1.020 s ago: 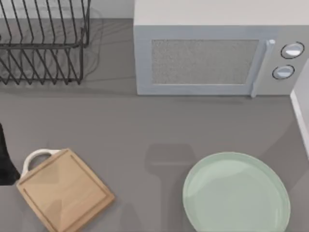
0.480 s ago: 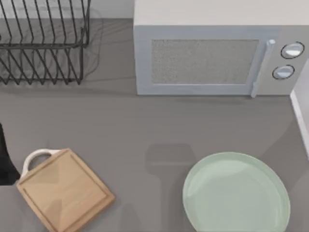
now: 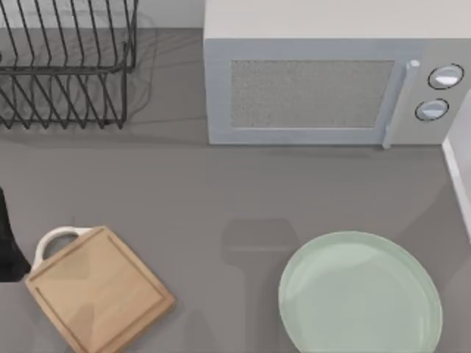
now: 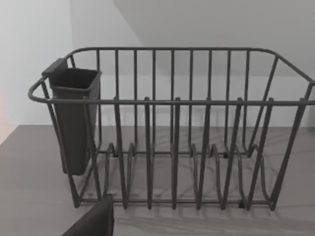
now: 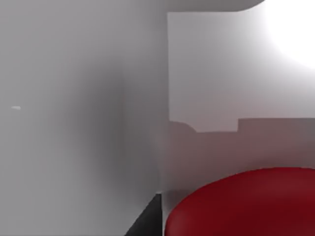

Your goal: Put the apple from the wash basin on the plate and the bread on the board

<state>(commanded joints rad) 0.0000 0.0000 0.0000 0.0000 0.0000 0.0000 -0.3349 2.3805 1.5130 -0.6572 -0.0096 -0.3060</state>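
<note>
Up close in the right wrist view you have the apple (image 5: 246, 204): glossy, deep red, a rounded top, lying against pale grey-white basin walls (image 5: 216, 73). Only one finger of the right gripper appears there, so you cannot tell how far the fingers are spread or whether they hold anything.

From the top view, note the plate (image 3: 360, 294) on the table's (image 3: 221, 184) right: large, round, pale mint-green, raised rim, nothing on it. On the left lies the board (image 3: 99, 290), light wood, groove near the edge, white loop handle, set at an angle and bare on top. Behind them stand a microwave (image 3: 331, 88) (two round dials, no readable lettering) and a black wire rack (image 3: 66, 66) at far left.

Your left wrist view looks at that rack (image 4: 172, 137) with its dark cutlery cup (image 4: 74, 118) hung on one end; no dishes in the slots. For the left gripper, finger spread cannot be judged.
</note>
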